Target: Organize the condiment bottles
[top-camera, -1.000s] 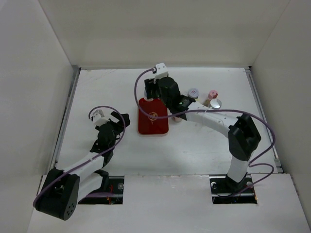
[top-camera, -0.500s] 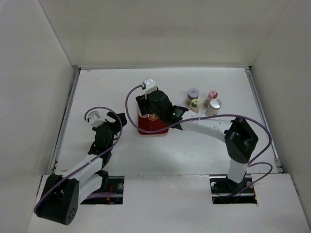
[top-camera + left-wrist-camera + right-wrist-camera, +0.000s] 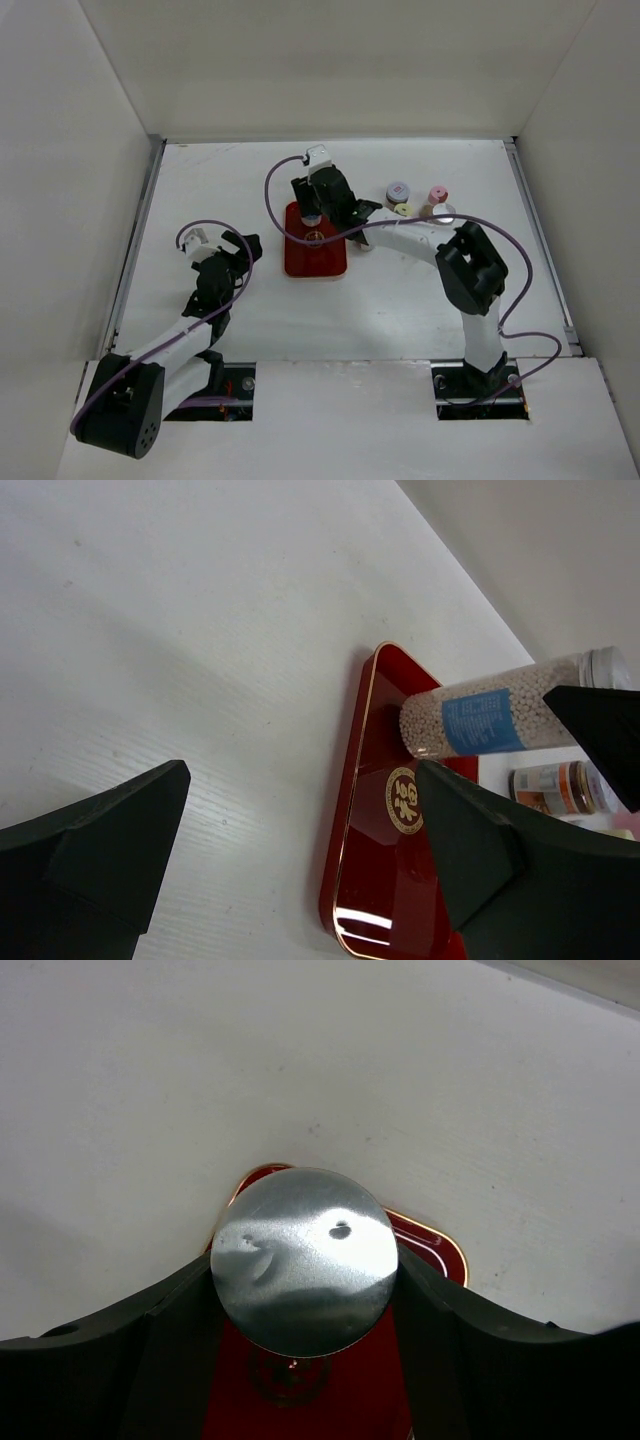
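My right gripper (image 3: 312, 206) is shut on the tall condiment bottle (image 3: 490, 717), which has a blue label, white beads inside and a silver cap (image 3: 304, 1260). It holds the bottle upright over the far end of the dark-red tray (image 3: 316, 262). Whether the base touches the tray I cannot tell. Several shorter condiment bottles stand to the right of the tray; among them are one with a patterned lid (image 3: 398, 190), a pink-capped one (image 3: 437, 193) and a silver-capped one (image 3: 443, 212). My left gripper (image 3: 235, 246) is open above the table left of the tray, with nothing in it.
The tray (image 3: 385, 880) has a gold rim and a gold emblem in its middle. White walls close in the table on the left, back and right. The right forearm (image 3: 410, 238) lies across the space between the tray and the standing bottles.
The right gripper, still shut on the tall bottle, has come down over the tray's far end. The left arm has hardly moved.
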Robot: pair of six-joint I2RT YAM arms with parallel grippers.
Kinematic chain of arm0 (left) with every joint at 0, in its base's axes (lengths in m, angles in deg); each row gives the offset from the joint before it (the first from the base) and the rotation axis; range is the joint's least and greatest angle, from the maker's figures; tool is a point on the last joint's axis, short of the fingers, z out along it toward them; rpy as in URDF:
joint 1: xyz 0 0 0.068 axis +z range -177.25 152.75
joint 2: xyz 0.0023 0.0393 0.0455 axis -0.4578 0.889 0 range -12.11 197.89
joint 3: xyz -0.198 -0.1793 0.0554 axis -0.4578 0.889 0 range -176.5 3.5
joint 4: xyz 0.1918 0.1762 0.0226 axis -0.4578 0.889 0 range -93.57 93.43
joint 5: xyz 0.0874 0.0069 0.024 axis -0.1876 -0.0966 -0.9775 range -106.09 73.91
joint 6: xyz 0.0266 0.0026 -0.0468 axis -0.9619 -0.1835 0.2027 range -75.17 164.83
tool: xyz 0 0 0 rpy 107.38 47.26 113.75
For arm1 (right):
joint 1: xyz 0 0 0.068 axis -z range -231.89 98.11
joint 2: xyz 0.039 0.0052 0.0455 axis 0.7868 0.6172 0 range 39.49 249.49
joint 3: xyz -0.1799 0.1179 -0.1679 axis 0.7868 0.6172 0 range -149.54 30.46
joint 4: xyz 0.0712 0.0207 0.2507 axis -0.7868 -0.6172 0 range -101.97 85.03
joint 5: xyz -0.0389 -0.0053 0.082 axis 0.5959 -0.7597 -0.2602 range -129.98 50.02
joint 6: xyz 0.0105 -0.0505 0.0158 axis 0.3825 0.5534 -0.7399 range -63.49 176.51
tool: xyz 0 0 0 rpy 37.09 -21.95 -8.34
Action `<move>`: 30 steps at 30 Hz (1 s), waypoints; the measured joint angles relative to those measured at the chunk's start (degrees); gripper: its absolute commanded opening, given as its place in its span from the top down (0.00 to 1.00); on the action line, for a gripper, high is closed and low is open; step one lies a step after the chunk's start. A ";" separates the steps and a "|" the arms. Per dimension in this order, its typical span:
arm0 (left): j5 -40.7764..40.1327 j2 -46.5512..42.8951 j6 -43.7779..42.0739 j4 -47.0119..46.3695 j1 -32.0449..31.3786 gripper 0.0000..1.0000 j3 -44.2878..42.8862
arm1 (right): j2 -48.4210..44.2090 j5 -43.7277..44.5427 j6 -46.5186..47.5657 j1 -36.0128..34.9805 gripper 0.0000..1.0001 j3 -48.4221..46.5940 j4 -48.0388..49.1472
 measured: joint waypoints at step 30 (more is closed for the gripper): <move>1.27 1.53 1.01 -0.24 0.59 0.00 0.00 | 6.32 -1.42 -1.20 -1.31 0.09 -5.55 3.15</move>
